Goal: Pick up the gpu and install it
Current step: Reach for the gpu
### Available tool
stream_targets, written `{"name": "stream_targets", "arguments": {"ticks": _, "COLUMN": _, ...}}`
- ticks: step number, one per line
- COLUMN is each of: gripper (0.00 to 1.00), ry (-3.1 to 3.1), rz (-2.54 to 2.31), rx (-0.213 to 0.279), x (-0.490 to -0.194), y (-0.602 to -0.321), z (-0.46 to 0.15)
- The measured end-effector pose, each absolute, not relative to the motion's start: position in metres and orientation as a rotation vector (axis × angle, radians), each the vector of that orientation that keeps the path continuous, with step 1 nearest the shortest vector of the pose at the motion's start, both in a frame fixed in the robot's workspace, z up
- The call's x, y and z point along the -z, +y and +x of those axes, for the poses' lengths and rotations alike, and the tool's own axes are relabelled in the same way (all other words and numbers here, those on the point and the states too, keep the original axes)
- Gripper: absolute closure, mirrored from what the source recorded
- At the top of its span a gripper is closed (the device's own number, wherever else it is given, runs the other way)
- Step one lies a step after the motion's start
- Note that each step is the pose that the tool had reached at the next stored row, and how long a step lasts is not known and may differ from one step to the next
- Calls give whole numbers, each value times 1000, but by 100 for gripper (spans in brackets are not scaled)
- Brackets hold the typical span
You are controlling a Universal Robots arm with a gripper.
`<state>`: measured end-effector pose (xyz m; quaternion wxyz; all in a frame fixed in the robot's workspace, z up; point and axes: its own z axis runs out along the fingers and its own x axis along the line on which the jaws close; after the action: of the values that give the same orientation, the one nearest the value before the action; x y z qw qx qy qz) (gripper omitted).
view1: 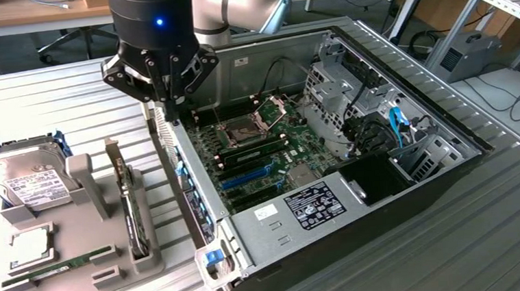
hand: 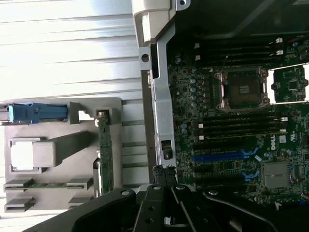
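Observation:
The gpu (view1: 135, 216) stands on its long edge in a slot of the grey holder (view1: 77, 285), its silver bracket at the far end. In the wrist view the gpu (hand: 105, 150) appears as a thin greenish card in the same holder (hand: 53, 108). My gripper (view1: 172, 114) hangs over the open computer case's wall that faces the holder, its fingers shut with nothing between them. Seen from the wrist, the gripper (hand: 163, 174) has its dark fingertips pressed together just over that metal wall (hand: 160, 96). The gpu lies apart from the gripper, toward the exterior view's left.
The open computer case (view1: 337, 202) lies on its side with the motherboard (view1: 260, 149) and blue expansion slots (view1: 244, 177) exposed. On the holder rest a silver hard drive (view1: 24, 179), a square processor (view1: 31, 245) and a green RAM stick (view1: 58, 267). The table is ribbed metal (view1: 46, 105).

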<state>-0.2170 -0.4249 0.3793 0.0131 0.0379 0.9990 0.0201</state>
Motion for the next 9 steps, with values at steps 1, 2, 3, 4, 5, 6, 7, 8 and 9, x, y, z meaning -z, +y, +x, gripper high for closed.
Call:
{"name": "stream_targets", "arguments": {"ticks": 1, "gripper": 89, "ry": 3112, "rz": 118, "rx": -62, "x": -379, "y": -425, "z": -217}}
{"name": "stream_targets", "arguments": {"ticks": 2, "gripper": 89, "ry": 3113, "rz": 118, "rx": -62, "x": -379, "y": -425, "z": -218}}
{"name": "stream_targets", "arguments": {"ticks": 3, "gripper": 89, "ry": 3112, "rz": 118, "rx": -62, "x": -379, "y": -425, "z": -218}}
{"name": "stream_targets", "arguments": {"ticks": 4, "gripper": 89, "ry": 3112, "rz": 118, "rx": -62, "x": -379, "y": -425, "z": -218}}
{"name": "stream_targets", "arguments": {"ticks": 5, "gripper": 89, "ry": 3112, "rz": 118, "rx": -61, "x": -379, "y": -425, "z": -218}}
{"name": "stream_targets", "arguments": {"ticks": 6, "gripper": 89, "ry": 3112, "rz": 118, "rx": -61, "x": -379, "y": -425, "z": -219}}
{"name": "stream_targets", "arguments": {"ticks": 7, "gripper": 89, "ry": 3112, "rz": 118, "rx": -61, "x": -379, "y": -425, "z": -219}}
{"name": "stream_targets", "arguments": {"ticks": 8, "gripper": 89, "ry": 3112, "rz": 118, "rx": -60, "x": -379, "y": -425, "z": -219}}
{"name": "stream_targets", "arguments": {"ticks": 9, "gripper": 89, "ry": 3112, "rz": 118, "rx": -60, "x": -379, "y": -425, "z": -219}}
